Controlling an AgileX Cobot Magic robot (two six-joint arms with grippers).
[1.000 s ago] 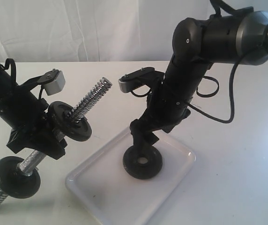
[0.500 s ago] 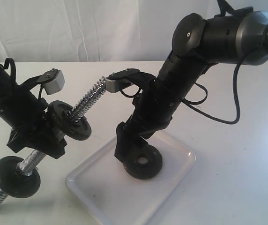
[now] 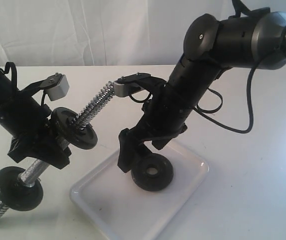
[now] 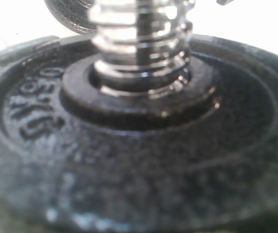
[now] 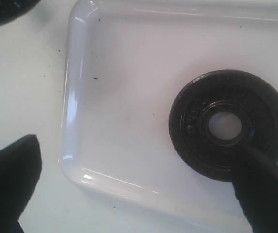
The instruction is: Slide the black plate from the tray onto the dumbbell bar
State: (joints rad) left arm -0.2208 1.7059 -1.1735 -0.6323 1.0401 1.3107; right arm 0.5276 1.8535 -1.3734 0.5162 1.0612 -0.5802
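While the black plate [image 3: 152,172] lay in the tray [image 3: 108,205], the right jaws hung apart over its rim.
Left jaws clamped the tilted bar [image 3: 97,105]; grasping seemed underway, next closing on the plate's edge.

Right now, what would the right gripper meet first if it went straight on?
The right gripper would likely meet the black plate; one finger lines up with the plate. Depth is unclear.
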